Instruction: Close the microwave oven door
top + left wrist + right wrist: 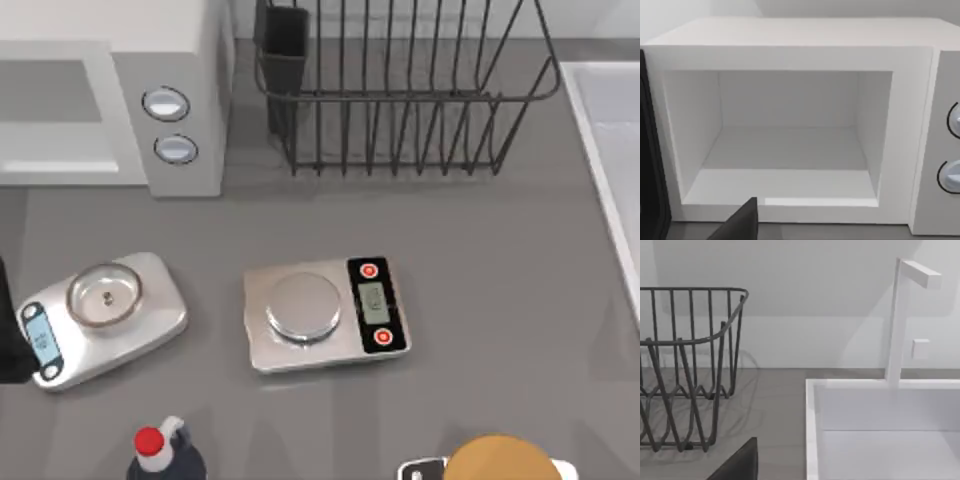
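Observation:
The microwave oven (170,60) is a white box at the table's back left, with two round knobs (170,126) on its grey panel. Its cavity (790,135) stands open and bare inside. A dark upright panel (651,150) stands at one side of the opening; I cannot tell whether it is the microwave oven door. A dark part of my left gripper (740,225) shows low in the left wrist view, in front of the opening and apart from it. My right gripper (740,465) shows as a dark tip facing the rack and sink.
A black wire dish rack (400,90) stands at the back centre. Two silver scales (100,315) (325,315) sit mid-table. A red-capped bottle (160,450) and an orange round thing (500,462) are at the front edge. A white sink (880,440) lies at the right.

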### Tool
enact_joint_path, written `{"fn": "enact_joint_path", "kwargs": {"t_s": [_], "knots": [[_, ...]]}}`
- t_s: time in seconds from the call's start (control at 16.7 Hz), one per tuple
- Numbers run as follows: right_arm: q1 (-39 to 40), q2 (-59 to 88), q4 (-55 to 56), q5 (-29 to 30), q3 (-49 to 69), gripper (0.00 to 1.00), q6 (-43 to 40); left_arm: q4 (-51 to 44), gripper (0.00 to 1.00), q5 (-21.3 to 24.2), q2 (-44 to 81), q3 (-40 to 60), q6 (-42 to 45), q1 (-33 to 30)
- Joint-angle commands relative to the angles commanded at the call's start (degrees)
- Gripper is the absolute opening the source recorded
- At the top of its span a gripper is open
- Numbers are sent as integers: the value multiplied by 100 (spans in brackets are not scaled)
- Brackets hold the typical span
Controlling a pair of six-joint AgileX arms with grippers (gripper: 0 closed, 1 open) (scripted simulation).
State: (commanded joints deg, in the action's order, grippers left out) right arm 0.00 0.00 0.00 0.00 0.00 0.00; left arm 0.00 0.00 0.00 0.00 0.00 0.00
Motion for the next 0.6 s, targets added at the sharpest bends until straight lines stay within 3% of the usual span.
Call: {"fn": "enact_joint_path", "kwargs": {"t_s": [0.06,0.6], "knots": [[0,0,0,0,0,100,0,0,100,0,0,0,0,0],[0,0,0,0,0,100,0,0,32,0,0,0,0,0]]}}
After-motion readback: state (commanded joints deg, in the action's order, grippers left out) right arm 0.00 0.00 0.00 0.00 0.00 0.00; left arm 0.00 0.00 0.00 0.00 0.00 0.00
